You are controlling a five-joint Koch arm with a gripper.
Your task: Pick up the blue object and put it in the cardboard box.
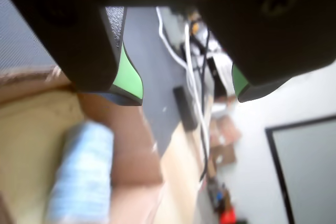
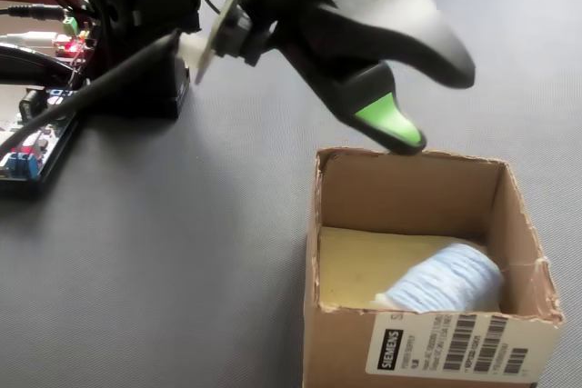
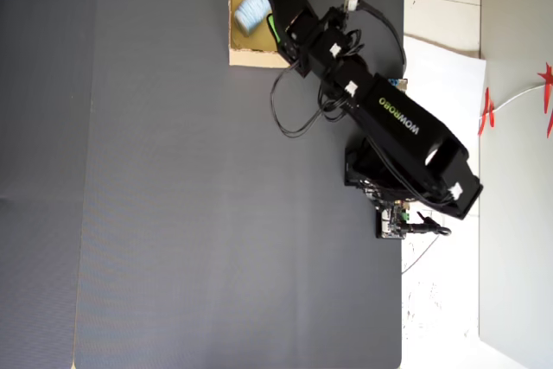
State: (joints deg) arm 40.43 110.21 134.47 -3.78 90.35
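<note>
Blue object (image 2: 446, 283) already lies inside the cardboard box (image 2: 341, 193); my fingers (image 1: 186, 93) hang spread and empty above it.

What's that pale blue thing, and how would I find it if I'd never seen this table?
Start from the dark grey mat that covers the table and find the tan cardboard box at its edge, under the black arm's gripper. Inside lies the blue object, a soft ribbed roll. It is the only thing in the box and the only pale blue item.
</note>
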